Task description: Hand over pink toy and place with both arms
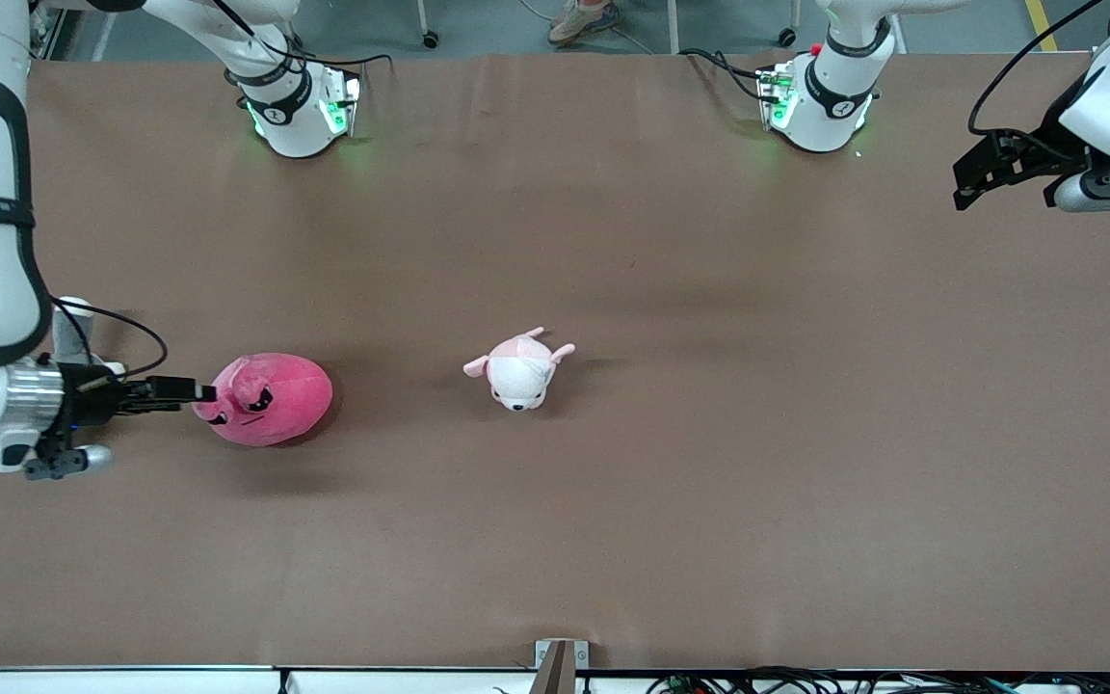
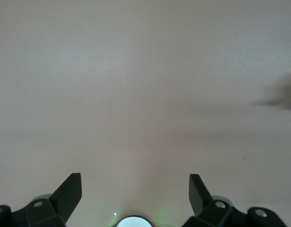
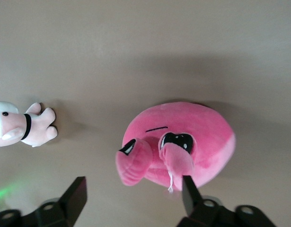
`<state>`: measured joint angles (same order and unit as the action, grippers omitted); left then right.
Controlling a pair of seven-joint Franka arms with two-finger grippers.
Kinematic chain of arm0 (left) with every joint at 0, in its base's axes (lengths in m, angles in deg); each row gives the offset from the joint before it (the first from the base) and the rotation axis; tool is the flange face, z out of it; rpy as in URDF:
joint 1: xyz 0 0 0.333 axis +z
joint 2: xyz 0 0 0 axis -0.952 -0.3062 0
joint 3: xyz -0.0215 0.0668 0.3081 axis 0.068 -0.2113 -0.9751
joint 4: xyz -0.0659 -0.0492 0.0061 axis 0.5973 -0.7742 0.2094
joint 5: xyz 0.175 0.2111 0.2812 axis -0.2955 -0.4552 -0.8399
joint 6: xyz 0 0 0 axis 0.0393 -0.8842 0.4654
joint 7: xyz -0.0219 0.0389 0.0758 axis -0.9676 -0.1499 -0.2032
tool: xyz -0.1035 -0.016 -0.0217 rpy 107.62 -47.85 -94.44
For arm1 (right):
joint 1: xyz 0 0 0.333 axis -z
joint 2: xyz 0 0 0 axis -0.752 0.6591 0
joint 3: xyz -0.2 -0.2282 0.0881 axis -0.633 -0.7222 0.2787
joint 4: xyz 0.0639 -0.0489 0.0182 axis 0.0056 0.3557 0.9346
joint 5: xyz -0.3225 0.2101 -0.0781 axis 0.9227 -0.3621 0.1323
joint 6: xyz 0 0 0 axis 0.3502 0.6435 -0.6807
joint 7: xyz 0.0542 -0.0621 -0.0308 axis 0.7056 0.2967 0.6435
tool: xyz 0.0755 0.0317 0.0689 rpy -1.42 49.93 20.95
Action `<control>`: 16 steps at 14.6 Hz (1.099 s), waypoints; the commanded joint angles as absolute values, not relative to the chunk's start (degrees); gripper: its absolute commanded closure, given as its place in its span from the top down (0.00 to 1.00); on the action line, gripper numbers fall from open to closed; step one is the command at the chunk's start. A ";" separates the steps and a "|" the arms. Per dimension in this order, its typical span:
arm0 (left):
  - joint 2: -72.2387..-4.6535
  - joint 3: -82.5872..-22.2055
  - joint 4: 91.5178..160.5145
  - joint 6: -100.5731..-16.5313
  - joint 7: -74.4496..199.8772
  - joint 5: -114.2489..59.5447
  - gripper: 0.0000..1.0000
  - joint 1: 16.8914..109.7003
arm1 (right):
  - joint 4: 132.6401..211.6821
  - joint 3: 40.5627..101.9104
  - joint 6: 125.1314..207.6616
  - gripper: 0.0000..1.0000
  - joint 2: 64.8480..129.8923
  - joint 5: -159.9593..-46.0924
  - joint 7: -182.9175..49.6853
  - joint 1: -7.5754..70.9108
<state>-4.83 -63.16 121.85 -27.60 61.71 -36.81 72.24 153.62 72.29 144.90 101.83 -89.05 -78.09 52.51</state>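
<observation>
Right gripper (image 1: pixel 191 392) jaws spread wide, hovering well above the table near the pink toy (image 1: pixel 266 398), not gripping it. Toy is lying on the desk (image 1: pixel 709 482) toward the right arm's end, pale plush animal (image 1: pixel 519 369) nearby. Left gripper (image 1: pixel 974 183) is waiting aloft, jaws wide.

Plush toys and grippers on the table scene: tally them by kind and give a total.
Hot-pink plush: 1, the pink toy
Pale pink-and-white plush: 1, the small plush animal
Grippers: 2, the right gripper open near the pink toy, the left gripper open, waiting over the table's left-arm end
Total: 4
</observation>
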 commanded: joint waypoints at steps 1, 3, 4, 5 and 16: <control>-3.51 -62.81 123.25 -28.31 63.10 -36.17 1.00 72.96 | 153.03 73.08 143.85 1.00 97.04 -84.83 -72.23 52.63; -3.51 -62.81 123.25 -27.96 63.45 -36.17 1.00 73.05 | 153.03 73.17 143.76 1.00 92.91 -80.79 -69.42 51.67; -3.60 -62.90 123.07 -28.05 63.54 -36.17 1.00 73.05 | 153.03 73.17 143.76 1.00 91.15 -79.12 -68.01 51.32; -3.86 -62.90 122.98 -28.14 63.71 -36.08 1.00 73.05 | 153.03 73.17 143.76 1.00 89.22 -77.53 -67.04 50.97; -4.21 -62.90 122.10 -28.14 63.80 -36.17 1.00 72.96 | 152.86 72.99 143.94 1.00 82.52 -67.42 -61.50 50.35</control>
